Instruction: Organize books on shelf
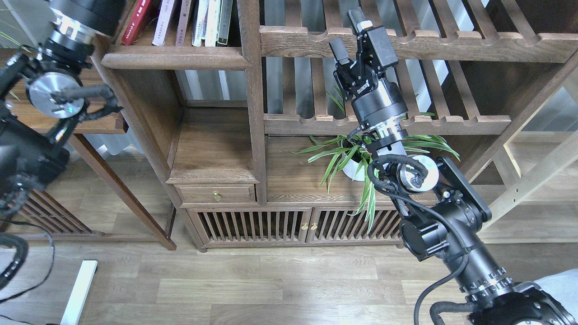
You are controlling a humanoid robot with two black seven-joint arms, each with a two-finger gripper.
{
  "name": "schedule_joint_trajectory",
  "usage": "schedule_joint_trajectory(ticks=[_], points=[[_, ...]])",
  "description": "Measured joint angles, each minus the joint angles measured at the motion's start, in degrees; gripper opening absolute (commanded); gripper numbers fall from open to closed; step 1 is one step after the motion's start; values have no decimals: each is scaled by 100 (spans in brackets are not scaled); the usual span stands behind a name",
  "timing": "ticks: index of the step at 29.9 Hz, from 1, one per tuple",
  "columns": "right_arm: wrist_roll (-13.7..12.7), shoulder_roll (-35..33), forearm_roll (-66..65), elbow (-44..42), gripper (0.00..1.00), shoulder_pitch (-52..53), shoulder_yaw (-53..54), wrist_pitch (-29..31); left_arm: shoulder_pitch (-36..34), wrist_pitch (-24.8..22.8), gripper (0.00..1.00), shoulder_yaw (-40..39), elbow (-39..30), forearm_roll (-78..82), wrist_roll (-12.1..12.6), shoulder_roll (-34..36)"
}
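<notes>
The right end effector (347, 32) stands raised before the slatted rails (406, 43), its two fingers parted and holding nothing, with open air around it. The books (180, 20) lean on the shelf (174, 58) well to its left, tops cut off by the frame. The left arm's end effector is out of view.

One view only, from our head, looking forward and steeply down at the bookcase (253, 113) front, near enough that its top runs out of frame. Floor planks (253, 289) fill the lower third. Our arms enter from the left edge and the lower right corner.
</notes>
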Motion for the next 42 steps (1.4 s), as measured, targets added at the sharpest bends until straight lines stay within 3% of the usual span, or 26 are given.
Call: schedule_joint_trajectory(ticks=[10, 21, 25, 42], points=[[-1, 0, -5, 79, 91, 68, -1, 23, 426, 0, 98, 86, -217, -279, 305, -509], [-12, 0, -17, 65, 93, 89, -1, 32, 1136, 0, 98, 122, -335, -283, 1134, -1765], [-50, 0, -45, 56, 94, 89, 16, 83, 1372, 0, 98, 137, -341, -280, 1308, -1917], [-98, 0, -110, 20, 95, 71, -2, 432, 1541, 0, 98, 412, -343, -357, 1383, -1931]])
